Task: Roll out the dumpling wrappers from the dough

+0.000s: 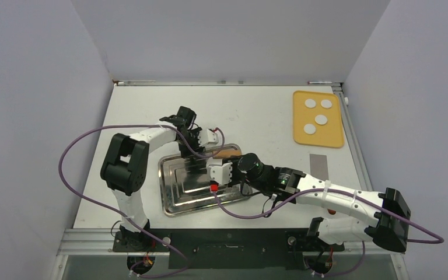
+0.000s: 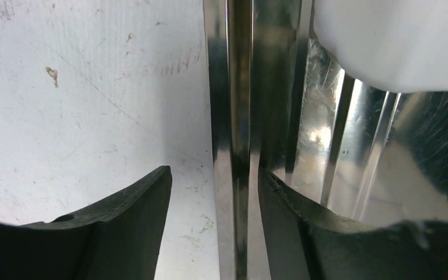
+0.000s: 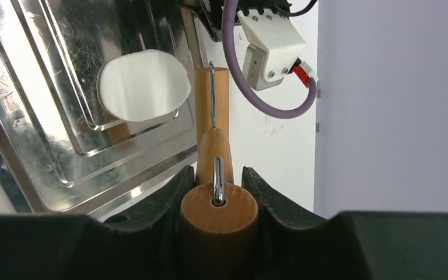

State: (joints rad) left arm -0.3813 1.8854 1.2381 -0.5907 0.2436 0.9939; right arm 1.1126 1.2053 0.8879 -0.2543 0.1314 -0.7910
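Note:
A shiny metal tray (image 1: 178, 195) lies mid-table. On it rests a flattened white oval of dough (image 3: 144, 84), which also shows in the left wrist view (image 2: 396, 41). My right gripper (image 3: 219, 192) is shut on the handle of a wooden rolling pin (image 3: 213, 102) that lies over the tray's far right edge (image 1: 228, 153). My left gripper (image 2: 213, 192) is open, its fingers straddling the tray's rim (image 2: 236, 116) at the far edge without holding it. Several small round dumpling wrappers (image 1: 321, 119) lie on an orange mat (image 1: 332, 137) at the far right.
Grey walls enclose the table on three sides. A small grey rectangle (image 1: 319, 164) lies on the table below the mat. Purple cables (image 1: 81, 140) loop from both arms over the table's left and near parts.

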